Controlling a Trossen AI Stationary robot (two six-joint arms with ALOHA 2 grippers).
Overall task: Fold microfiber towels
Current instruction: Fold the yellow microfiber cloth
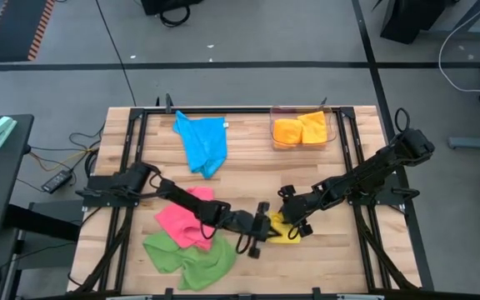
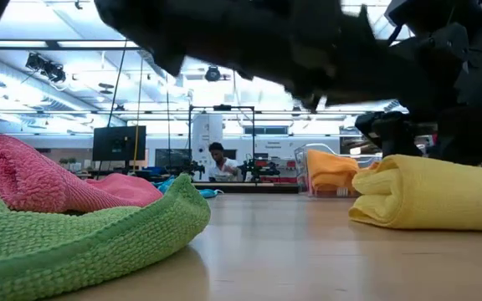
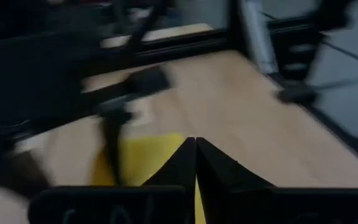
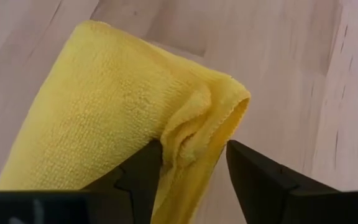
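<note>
**Near table edge: both grippers at the folded yellow towel**

Near the front middle of the table [image 1: 248,179] you've got the yellow towel [image 1: 283,229] folded into a thick, soft roll-like bundle, rounded fold edge visible, fuzzy microfiber nap, one corner puckered. Your right gripper [image 1: 292,223] sits right at it: in the right wrist view the two fingers [image 4: 143,177] stand apart on either side of that puckered corner of the towel [image 4: 104,112], jaws part open, cloth between them but not squeezed (touching or not on the far finger, can't tell). Your left gripper [image 1: 257,237] is just beside the same towel on its other side, fingers [image 3: 194,165] pressed together, closed with nothing seen between them; yellow shows just behind the tips.

No readable writing or brand anywhere on the towels.

Other cloths: pink towel [image 1: 186,218] crumpled under your left arm, green towel [image 1: 190,258] rumpled at the front edge touching the pink, blue towel [image 1: 202,143] loosely spread toward the back. Orange towel [image 1: 300,129] lies folded inside the clear bin [image 1: 332,125] at the back right. A person shows far off in the room in the low view, seated at a bench.
</note>
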